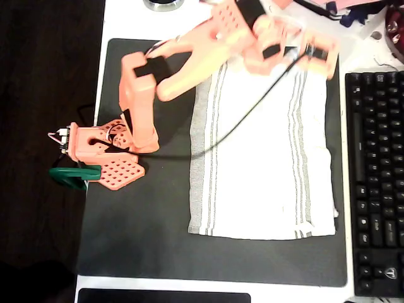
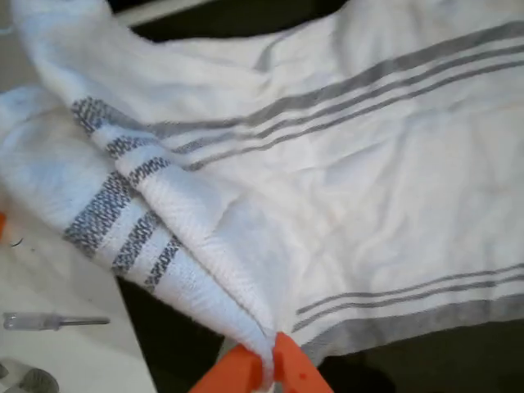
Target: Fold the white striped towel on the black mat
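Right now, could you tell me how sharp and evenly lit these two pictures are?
Overhead view: soft, white striped towel washed out, arm blurred, black mat evenly lit. Wrist view: towel weave fairly crisp, end effector pinching a corner, lower edge dim.

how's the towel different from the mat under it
The white striped towel is white with thin grey stripes; the black mat is plain dark grey-black. The towel is smaller and lies on the mat, which shows beyond it. The mat lies flat, while the towel's corner is bunched up, pinched in the gripper jaws. Both are rectangular.
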